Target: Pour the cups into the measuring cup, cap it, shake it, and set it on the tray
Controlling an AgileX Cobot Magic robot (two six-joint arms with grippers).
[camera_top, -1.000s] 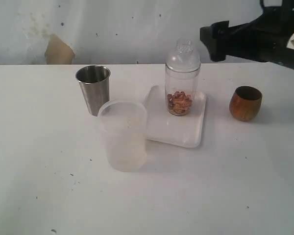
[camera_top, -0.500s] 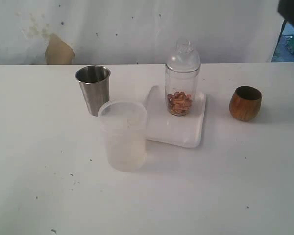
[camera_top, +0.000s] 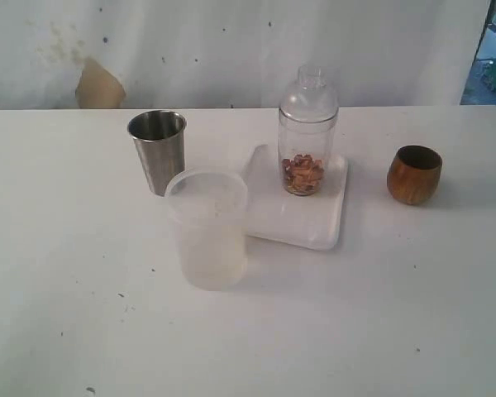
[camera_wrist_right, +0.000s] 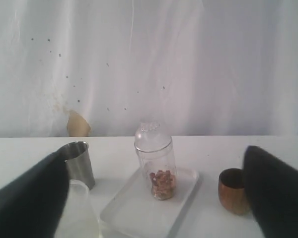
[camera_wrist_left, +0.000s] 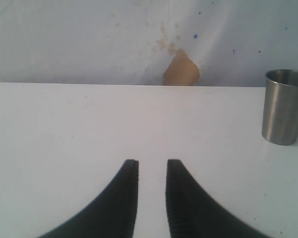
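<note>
The capped measuring cup point(camera_top: 307, 132), with brown pieces at its bottom, stands upright on the white tray point(camera_top: 302, 223). The steel tumbler point(camera_top: 157, 150) is left of the tray, the frosted cup point(camera_top: 207, 230) in front of it, and the wooden cup point(camera_top: 414, 174) to the right. Neither gripper shows in the exterior view. My right gripper point(camera_wrist_right: 154, 152) is open wide and back from the table, with the measuring cup point(camera_wrist_right: 156, 163) and tray point(camera_wrist_right: 139, 213) seen far ahead between its fingers. My left gripper point(camera_wrist_left: 152, 163) has a narrow gap, holds nothing, and hangs over bare table, with the tumbler point(camera_wrist_left: 284, 106) off to one side.
A white wall with a tan patch point(camera_top: 97, 85) runs behind the white table point(camera_top: 355, 331). In the right wrist view the wooden cup point(camera_wrist_right: 232, 191) and the steel tumbler point(camera_wrist_right: 79, 163) flank the tray.
The right arm's dark gripper, over the table's far right a second ago, has pulled out of the exterior view. The cups, measuring cup and tray have not moved.
</note>
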